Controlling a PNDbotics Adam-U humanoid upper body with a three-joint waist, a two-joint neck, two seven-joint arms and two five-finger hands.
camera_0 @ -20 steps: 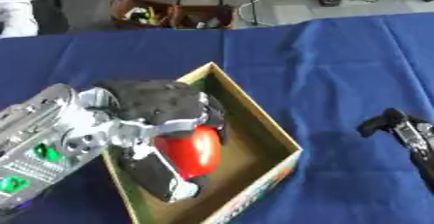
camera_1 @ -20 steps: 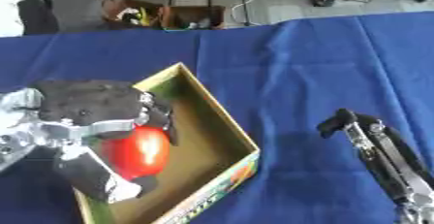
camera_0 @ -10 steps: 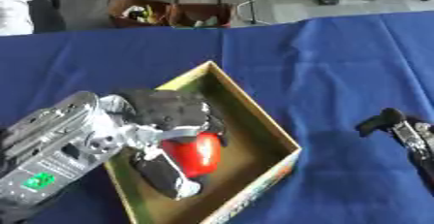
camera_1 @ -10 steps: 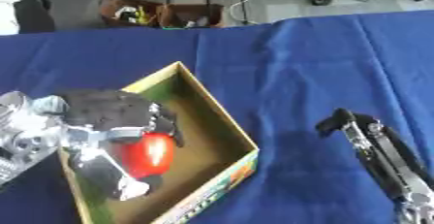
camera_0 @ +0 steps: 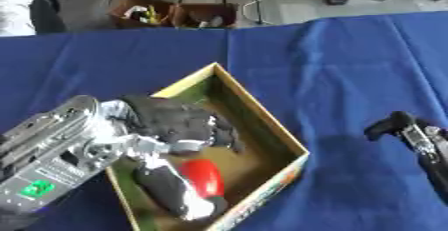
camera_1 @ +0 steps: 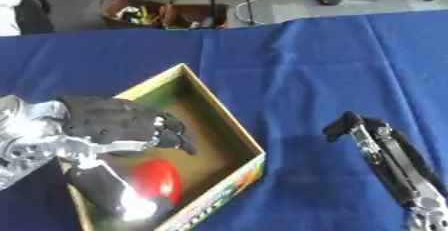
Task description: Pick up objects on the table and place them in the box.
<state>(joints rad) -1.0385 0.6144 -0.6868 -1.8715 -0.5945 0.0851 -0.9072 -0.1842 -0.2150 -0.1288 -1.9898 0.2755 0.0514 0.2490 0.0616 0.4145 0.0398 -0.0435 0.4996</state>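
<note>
While the left hand (camera_0: 171, 125) is held over the open box (camera_0: 271, 127), its fingers are spread apart and the red object (camera_0: 203, 177) lies beside its thumb on the box floor, ungripped. At three o'clock, the right hand (camera_1: 385, 147) is seen above the blue tablecloth (camera_0: 350, 65), its fingers bent. At twelve o'clock, crates (camera_0: 175, 14) stand on the floor.

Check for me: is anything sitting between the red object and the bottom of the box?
Nothing visible does. The red object is already inside the box, low between its walls, with the left hand over it. It touches the floor.
</note>
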